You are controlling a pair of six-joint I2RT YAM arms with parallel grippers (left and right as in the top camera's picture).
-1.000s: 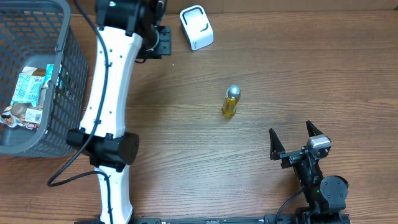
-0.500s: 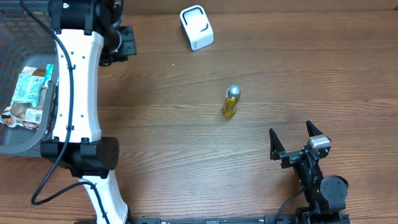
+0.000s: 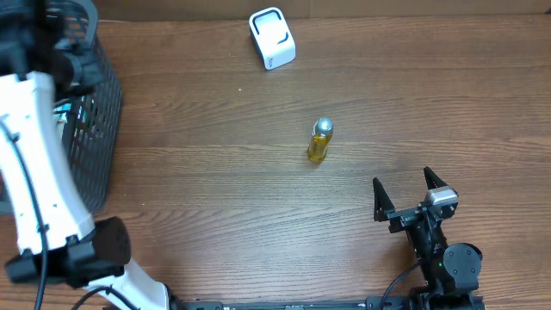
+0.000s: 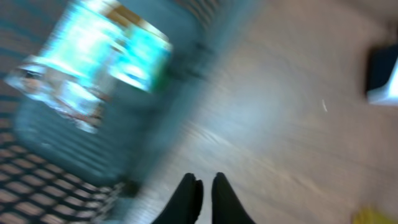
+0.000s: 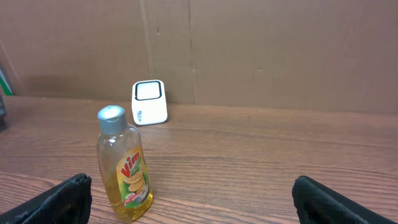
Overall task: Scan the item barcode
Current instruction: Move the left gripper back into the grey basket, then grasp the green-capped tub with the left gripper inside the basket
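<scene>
Swinging left arm: within the last second it sweeps from beside the scanner (image 3: 272, 38) at the desk's far edge to the basket (image 3: 99, 129) at the left edge, and its wrist view is smeared by the motion.
Left tool (image 4: 205, 179): clenched on nothing, fingers pressed together, just above the basket wall.
Right tool (image 3: 402, 178): spread wide and empty at the desk's near right corner, unmoved.
Bottle (image 3: 319, 142): upright near the desk's middle, well apart from both tools and the scanner, in the same spot as before.
Packet (image 4: 93, 62): lying inside the basket, too blurred to read.
Meaning for you: the arm appears to be going for a basket item rather than the bottle, so no scan is under way. The left tool must release before it can pick anything.
</scene>
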